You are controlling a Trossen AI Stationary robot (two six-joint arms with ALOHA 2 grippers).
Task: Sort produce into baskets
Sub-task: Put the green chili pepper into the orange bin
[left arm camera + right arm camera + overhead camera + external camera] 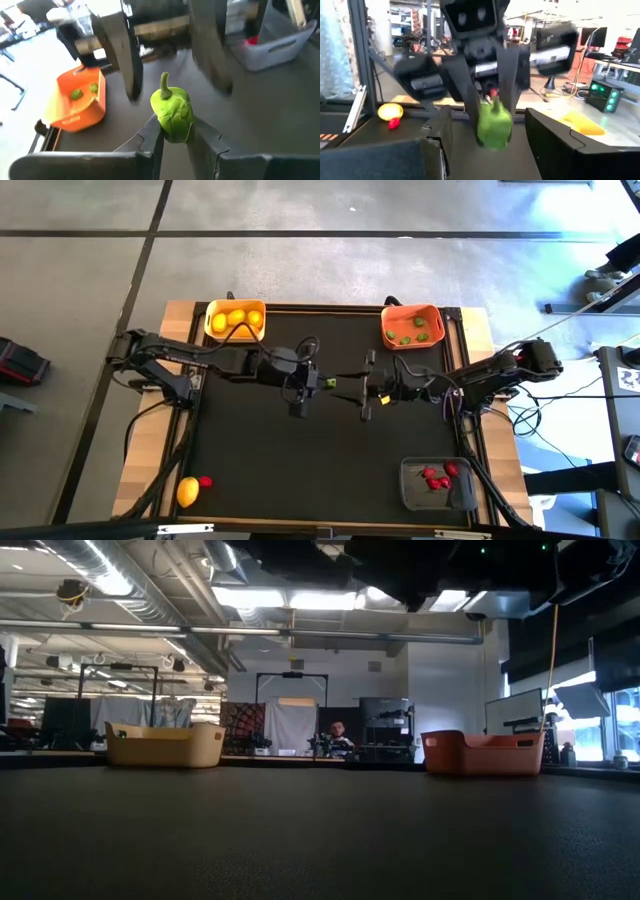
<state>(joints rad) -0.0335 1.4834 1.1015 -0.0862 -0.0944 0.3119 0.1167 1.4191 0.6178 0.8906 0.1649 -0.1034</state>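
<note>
My left gripper (318,383) is shut on a green pepper-like toy piece (174,112) above the middle of the black table. My right gripper (366,386) faces it from the table's right, open. Its two fingers (437,135) stand on either side of the green piece (494,125) without touching it. The yellow-orange basket (236,320) at the far left holds lemons. The orange-red basket (412,325) at the far right holds green pieces. The dark grey basket (437,483) at the near right holds red pieces. A lemon (188,492) and a red piece (205,481) lie at the near left. My left gripper pinches the green piece's body, at the end away from its stem (176,131), between its two fingers. The fingers are about level and point toward the table's right. The piece is lifted clear of the table, and its stem (164,80) points away from the fingers.
The table's wooden frame (180,315) runs round the black mat. In the low view the yellow basket (165,745) and the orange-red basket (485,752) stand at the far edge, with bare mat before them. A person (337,732) sits far back in the room.
</note>
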